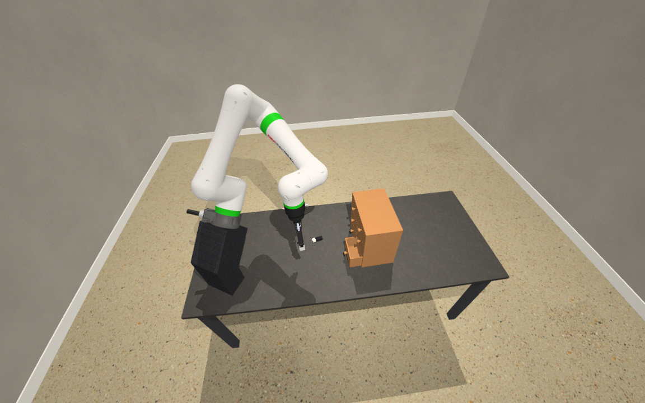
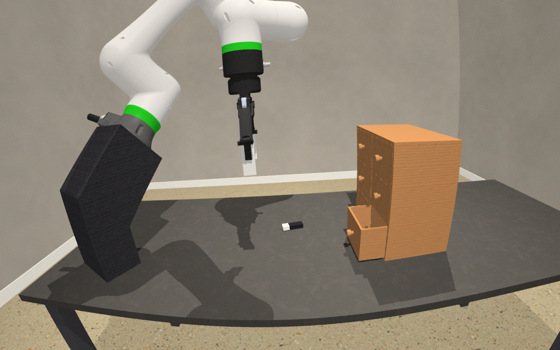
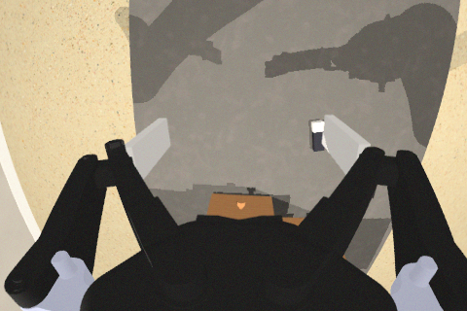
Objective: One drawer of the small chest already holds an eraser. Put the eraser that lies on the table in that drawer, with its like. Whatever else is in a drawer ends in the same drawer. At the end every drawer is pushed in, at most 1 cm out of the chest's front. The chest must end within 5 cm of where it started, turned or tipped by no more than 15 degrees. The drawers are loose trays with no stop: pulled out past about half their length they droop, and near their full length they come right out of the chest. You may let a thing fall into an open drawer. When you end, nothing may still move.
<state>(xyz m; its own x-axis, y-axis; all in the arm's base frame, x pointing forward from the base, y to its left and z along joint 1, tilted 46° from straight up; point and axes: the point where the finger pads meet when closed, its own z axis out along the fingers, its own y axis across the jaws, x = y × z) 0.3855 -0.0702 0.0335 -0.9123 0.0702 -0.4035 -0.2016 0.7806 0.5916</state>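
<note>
Gripper (image 1: 300,239) (image 2: 251,163) (image 3: 244,130): fully open, holding nothing, fingers pointing down above the table (image 1: 425,240) (image 2: 317,295) (image 3: 219,107). Eraser (image 1: 317,239) (image 2: 292,225) (image 3: 317,135): lying flat on the table, between the robot's base and the open lower drawer (image 1: 355,260) (image 2: 372,243) (image 3: 224,206). Expected handling: light, slightly yielding, not fragile; the dark sleeve is probably smoother than the white rubber end. Recommended grip: across the narrow width at mid-length, pads flat on the long sides, moderate force. The eraser appears off-centre between the pads in the wrist view; centre before descending. Markings: no writing is legible on the eraser; lettering (image 1: 280,148) on the white arm (image 1: 227,130) (image 2: 143,74) is too small to read.
</note>
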